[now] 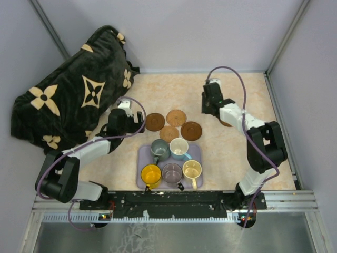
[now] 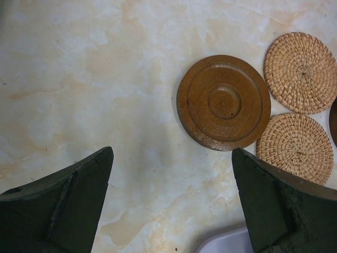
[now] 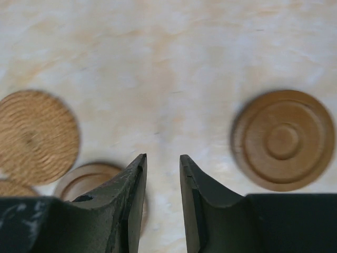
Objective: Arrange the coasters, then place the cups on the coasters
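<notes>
Hovering over the beige marbled table (image 1: 221,158), the left gripper (image 2: 172,153) is spread wide and empty near a dark brown ringed wooden coaster (image 2: 224,101) and two tan woven rattan coasters (image 2: 301,72) at mid-table. The right gripper (image 3: 162,161), fingers slightly parted around nothing, hangs beside a lighter brown wooden coaster (image 3: 283,139) nearer the right edge. Five small handled mugs (image 1: 151,175) stand in the lavender rectangular tray (image 1: 197,154) by the near edge.

Left tool (image 2: 172,154) spread wide, right tool (image 3: 163,158) narrowly parted, both empty
</notes>
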Robot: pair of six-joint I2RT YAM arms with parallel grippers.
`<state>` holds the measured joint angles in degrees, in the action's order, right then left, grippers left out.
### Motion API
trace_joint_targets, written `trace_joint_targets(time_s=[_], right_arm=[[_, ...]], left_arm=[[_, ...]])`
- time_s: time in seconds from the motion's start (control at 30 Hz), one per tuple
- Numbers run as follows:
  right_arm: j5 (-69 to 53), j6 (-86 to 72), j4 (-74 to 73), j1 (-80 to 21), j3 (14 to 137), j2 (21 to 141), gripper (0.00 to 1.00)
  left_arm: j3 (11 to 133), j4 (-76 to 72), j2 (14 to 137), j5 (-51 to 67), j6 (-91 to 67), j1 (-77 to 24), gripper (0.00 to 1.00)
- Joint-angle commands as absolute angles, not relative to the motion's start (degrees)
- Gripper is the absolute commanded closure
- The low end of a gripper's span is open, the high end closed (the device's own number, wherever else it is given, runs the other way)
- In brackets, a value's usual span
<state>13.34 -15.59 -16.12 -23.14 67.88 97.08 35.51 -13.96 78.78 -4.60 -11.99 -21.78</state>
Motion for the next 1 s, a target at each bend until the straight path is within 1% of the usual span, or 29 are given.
trace_joint_targets(time_s=[0.0, 0.03, 0.07, 0.3, 0.7, 0.83, 0.97], right_arm=[[10.6, -17.0, -16.3, -25.9, 65.1, 95.3, 0.76], [10.0, -17.3, -16.2, -26.3, 64.8, 95.4, 0.84], [9.4, -17.6, -16.1, -26.5, 64.4, 95.6, 1.0], [7.8, -18.3, -15.0, -29.2, 61.8, 96.1, 1.0], [6.2, -19.6, -13.6, -33.4, 58.8, 98.3, 1.0], [10.2, -21.5, -15.0, -33.4, 58.6, 100.0, 1.0], [15.4, -22.2, -18.4, -33.2, 61.0, 103.2, 1.0]], left_arm=[[34.7, -14.5, 78.2, -2.3, -13.3, -22.2, 0.0], [34.6, -14.5, 77.8, -2.2, -13.3, -22.2, 0.0], [34.5, -14.4, 77.4, -2.3, -13.3, -22.2, 0.0], [33.8, -13.4, 75.6, -3.0, -13.8, -22.2, 0.0], [33.8, -12.3, 76.2, -3.3, -14.5, -22.2, 0.0], [33.8, -12.3, 76.3, -3.8, -14.3, -22.3, 0.0], [34.1, -12.1, 76.6, -4.2, -13.6, -22.2, 0.0]])
